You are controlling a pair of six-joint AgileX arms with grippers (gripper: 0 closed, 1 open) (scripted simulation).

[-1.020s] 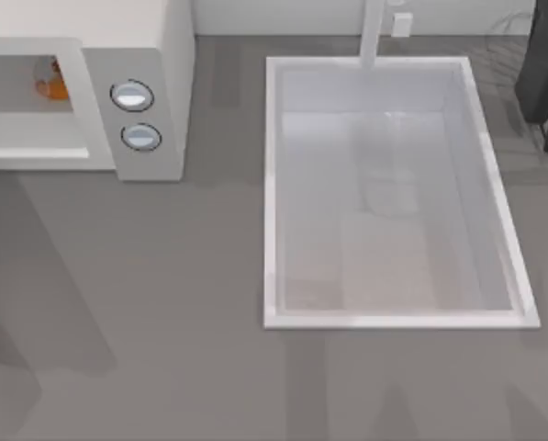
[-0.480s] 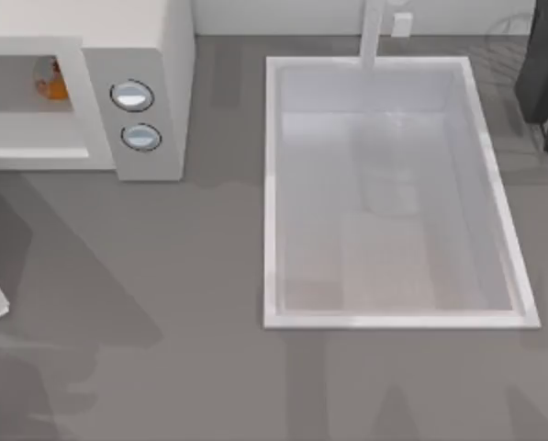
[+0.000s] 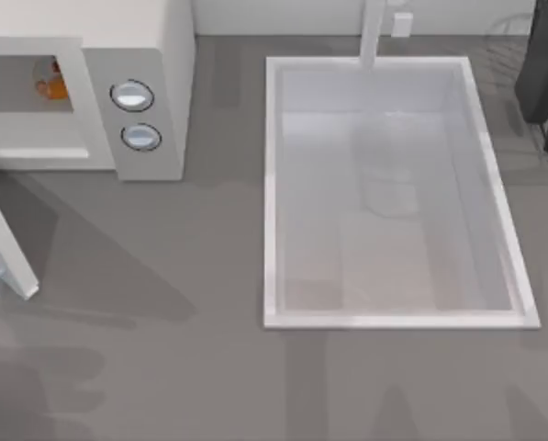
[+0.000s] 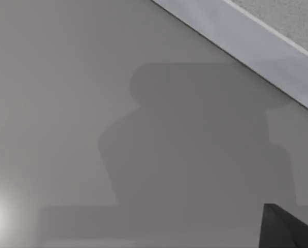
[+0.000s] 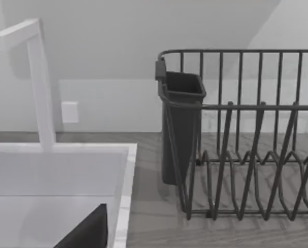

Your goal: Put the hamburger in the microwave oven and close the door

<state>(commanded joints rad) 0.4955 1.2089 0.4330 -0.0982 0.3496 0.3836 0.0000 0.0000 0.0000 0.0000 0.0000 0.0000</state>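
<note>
Burger (image 3: 50, 83) sits inside the oven (image 3: 150, 55) at the counter's far-left corner. Door (image 3: 7, 248) stands open, its free edge pointing toward the near edge (left arm nearer). Tool state: cannot tell.

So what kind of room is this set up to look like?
Most likely a kitchen counter, in simulation: a white microwave oven with a hamburger inside, a sink basin with a faucet, and a dark dish rack.
</note>
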